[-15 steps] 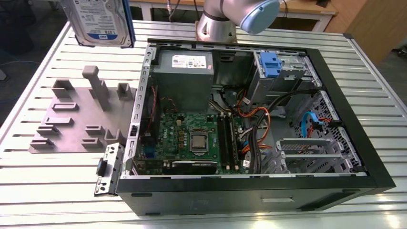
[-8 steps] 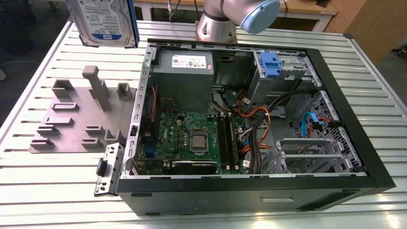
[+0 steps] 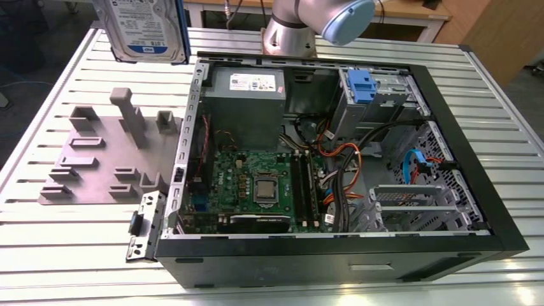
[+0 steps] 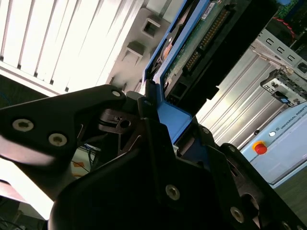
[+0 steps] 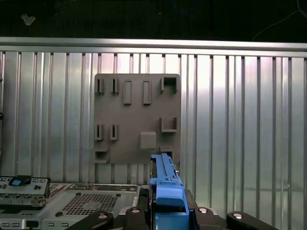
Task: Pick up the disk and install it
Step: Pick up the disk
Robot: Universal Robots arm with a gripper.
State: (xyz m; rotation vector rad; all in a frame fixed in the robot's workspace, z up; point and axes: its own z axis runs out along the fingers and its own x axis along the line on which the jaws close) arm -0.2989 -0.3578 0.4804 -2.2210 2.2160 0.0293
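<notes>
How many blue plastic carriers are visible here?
2. One holds the disk in the gripper; the other carrier sits in the case bay. More may be hidden.

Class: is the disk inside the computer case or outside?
Outside. In the exterior view the disk hangs upright beside the case; in the first wrist view the gripper clamps its carrier.

At 11 o'clock in the exterior view the picture's edge cuts off the disk [image 3: 144, 29], and at 12 o'clock the arm [image 3: 310, 25]. In the first wrist view the gripper [image 5: 168, 211] covers the disk's near end; in the second wrist view the edge cuts its far end.
</notes>
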